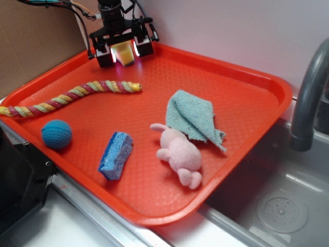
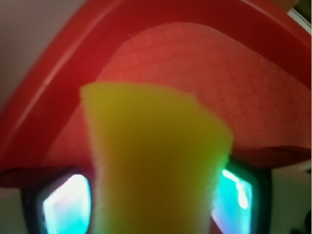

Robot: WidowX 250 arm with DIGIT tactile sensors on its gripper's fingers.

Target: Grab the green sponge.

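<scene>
Exterior: arm cut off at top edge; gripper (image 1: 123,52) at far corner of the orange tray (image 1: 247,98). Green sponge (image 1: 124,53), mostly hidden, sits pinched between the fingers (image 1: 105,55).

Wrist: blurred. Sponge (image 2: 156,165) fills the centre, lower end cut off; fingers (image 2: 63,202) narrow, pressing both its sides above tray (image 2: 195,73).

Rear wall (image 1: 247,31): plain, pale, evenly lit. Brown cardboard panel (image 1: 36,41): upper left corner. Steel sink basin (image 1: 277,200): lower right, round drain (image 1: 281,211). Grey faucet (image 1: 308,98): right edge, curved. Pale bench (image 1: 56,226): lower left.
</scene>
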